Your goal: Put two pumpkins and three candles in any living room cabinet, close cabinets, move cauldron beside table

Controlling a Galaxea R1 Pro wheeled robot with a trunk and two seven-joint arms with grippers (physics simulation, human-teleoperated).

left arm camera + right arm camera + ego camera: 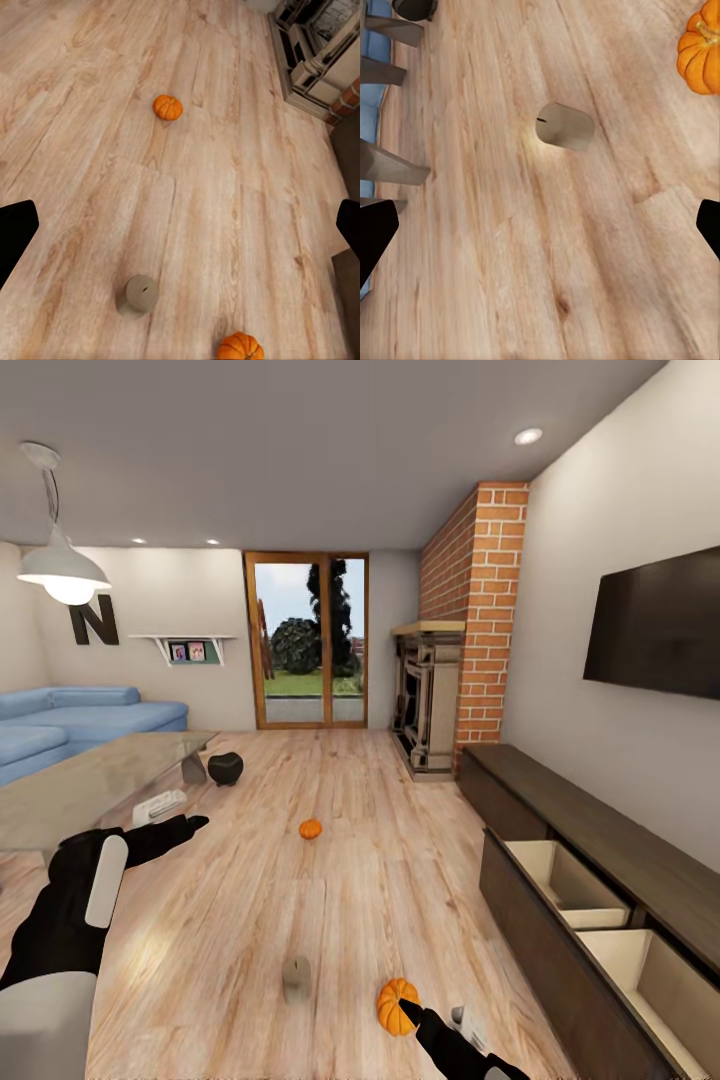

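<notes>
Both pincers seem spread, empty; beyond, wall letter "N".

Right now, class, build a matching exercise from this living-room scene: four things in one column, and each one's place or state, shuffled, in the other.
Things:
1. near pumpkin
2. far pumpkin
3. candle
4. cabinet

Places or states:
A. two drawers pulled open
B. on the floor, mid-room
C. by the right gripper
D. on the floor, left of the near pumpkin

Pairs: 1-C, 2-B, 3-D, 4-A
</notes>
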